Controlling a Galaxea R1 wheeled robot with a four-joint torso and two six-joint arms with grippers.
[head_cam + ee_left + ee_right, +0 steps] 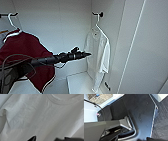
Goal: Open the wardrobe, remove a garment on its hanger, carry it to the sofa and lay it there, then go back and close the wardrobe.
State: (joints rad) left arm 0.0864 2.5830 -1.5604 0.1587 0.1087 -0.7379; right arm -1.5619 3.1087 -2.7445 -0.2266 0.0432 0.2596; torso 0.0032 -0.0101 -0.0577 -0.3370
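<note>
The wardrobe (62, 25) stands open in front of me, its white door (140, 50) swung to the right. Inside on the right hangs the garment (98, 52), a white short-sleeved shirt, on its thin white hanger (99, 24) hooked over a dark rail end (98, 13). My left arm reaches in from the left. Its gripper (85, 54) is level with the shirt's chest, just short of the fabric. In the left wrist view the garment (41, 117) and its collar (60, 101) are close up, with two dark fingertips (33, 138) apart at the edge.
A dark maroon top with white trim (27, 55) hangs on another white hanger (11, 21) at the left, just behind my left arm. A low white shelf (77, 82) sits at the wardrobe's bottom. The right wrist view shows my dark base (139, 112) and grey carpet (161, 125).
</note>
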